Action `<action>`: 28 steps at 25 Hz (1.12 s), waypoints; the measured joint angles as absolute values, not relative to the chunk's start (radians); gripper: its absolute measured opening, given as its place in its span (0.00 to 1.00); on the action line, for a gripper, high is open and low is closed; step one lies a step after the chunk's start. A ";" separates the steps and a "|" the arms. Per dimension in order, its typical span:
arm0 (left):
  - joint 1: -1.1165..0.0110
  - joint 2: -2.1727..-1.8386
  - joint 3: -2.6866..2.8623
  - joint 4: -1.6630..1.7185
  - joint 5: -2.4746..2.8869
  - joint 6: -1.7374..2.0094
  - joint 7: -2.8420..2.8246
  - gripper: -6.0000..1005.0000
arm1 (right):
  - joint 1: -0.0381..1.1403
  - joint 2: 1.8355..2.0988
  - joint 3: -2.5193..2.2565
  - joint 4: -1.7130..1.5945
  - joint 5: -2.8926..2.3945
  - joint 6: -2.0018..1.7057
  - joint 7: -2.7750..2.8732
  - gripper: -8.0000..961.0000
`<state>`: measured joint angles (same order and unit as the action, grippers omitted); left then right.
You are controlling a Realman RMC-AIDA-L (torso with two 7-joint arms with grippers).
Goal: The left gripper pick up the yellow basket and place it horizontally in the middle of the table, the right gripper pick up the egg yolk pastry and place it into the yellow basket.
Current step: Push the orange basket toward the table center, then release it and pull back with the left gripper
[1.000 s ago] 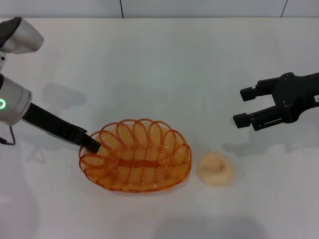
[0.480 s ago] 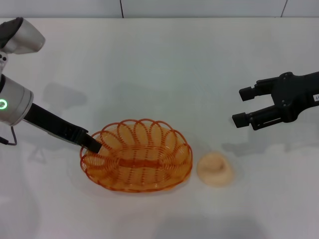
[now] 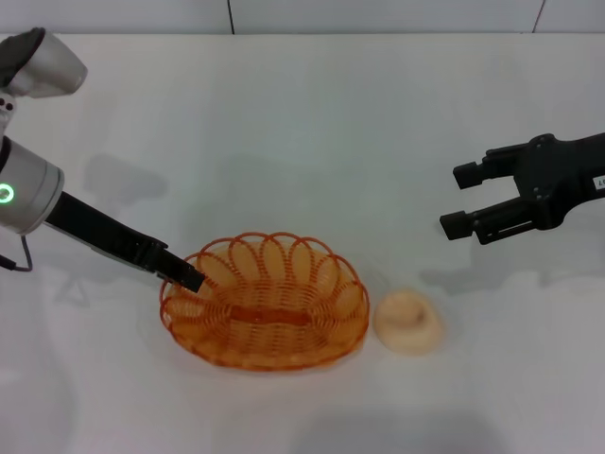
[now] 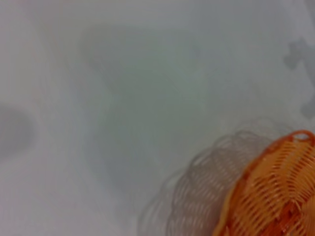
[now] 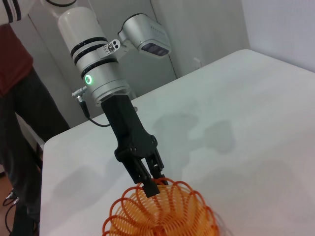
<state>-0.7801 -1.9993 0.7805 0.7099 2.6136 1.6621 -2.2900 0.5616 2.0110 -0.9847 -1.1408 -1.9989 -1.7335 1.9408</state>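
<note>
The yellow basket (image 3: 265,303) lies lengthwise on the white table (image 3: 302,123), near the front centre. My left gripper (image 3: 187,277) is opening at the basket's left rim; the right wrist view shows its fingers (image 5: 150,183) at the rim of the basket (image 5: 162,216). The basket's edge also shows in the left wrist view (image 4: 275,196). The egg yolk pastry (image 3: 407,322) sits on the table just right of the basket, a small gap between them. My right gripper (image 3: 456,201) is open and empty, hovering above and right of the pastry.
The table's back edge (image 3: 302,36) meets a wall. A person in dark red (image 5: 15,73) stands beyond the table's far side in the right wrist view.
My left gripper has dragged the basket a little to the right and forward. The right gripper and the pastry have not moved.
</note>
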 joint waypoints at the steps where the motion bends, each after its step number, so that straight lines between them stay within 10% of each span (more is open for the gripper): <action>1: -0.779 -1.998 0.780 0.711 2.611 1.660 -2.290 0.23 | 0.562 2.011 -0.985 -1.141 -1.999 -1.733 1.941 0.89; 9: -0.740 -1.948 0.730 0.791 2.590 1.647 -2.286 0.50 | 0.561 2.011 -0.985 -1.141 -1.999 -1.732 1.946 0.89; 28: -0.699 -1.924 0.646 0.953 2.259 1.697 -1.998 0.49 | 0.568 2.010 -0.986 -1.140 -2.008 -1.737 1.952 0.89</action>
